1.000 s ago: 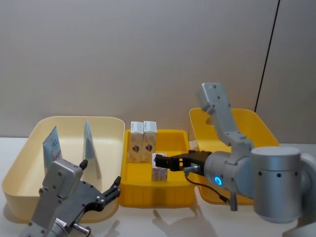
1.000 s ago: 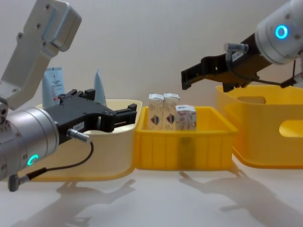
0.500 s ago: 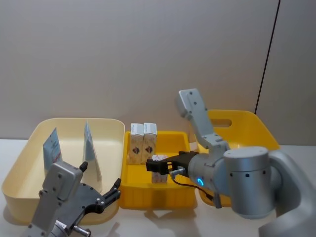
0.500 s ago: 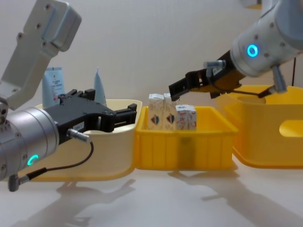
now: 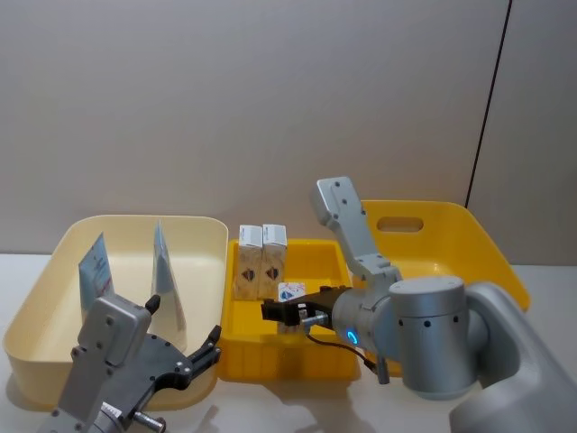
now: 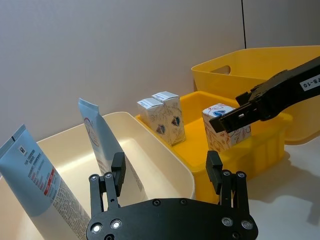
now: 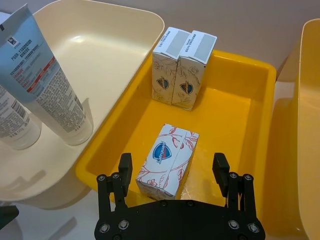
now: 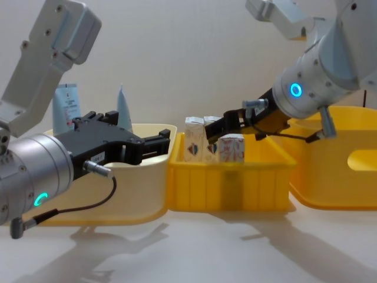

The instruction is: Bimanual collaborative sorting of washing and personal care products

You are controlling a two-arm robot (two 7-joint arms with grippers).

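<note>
Right end effector (image 7: 172,165), jaws spread, is straddling the lone speckled carton (image 6: 220,136) standing in the middle yellow tray (image 7: 235,59). The carton is probably light and stiff yet crushable, so its flat side panels are offering the best hold. Left end effector (image 6: 166,161) is hovering open beside the cream tub (image 5: 135,217).

we see a pale, smooth table top (image 8: 235,247) carrying three containers in a row. at the robot's left sits a wide cream plastic tub (image 5: 126,244) with rounded corners. in the middle sits a shallower bright yellow plastic tray (image 5: 270,356), its side right against the cream tub's rim. at the right stands a larger yellow plastic tub (image 5: 442,239) with a handle slot, just beside the tray; we cannot tell if they touch.
</note>
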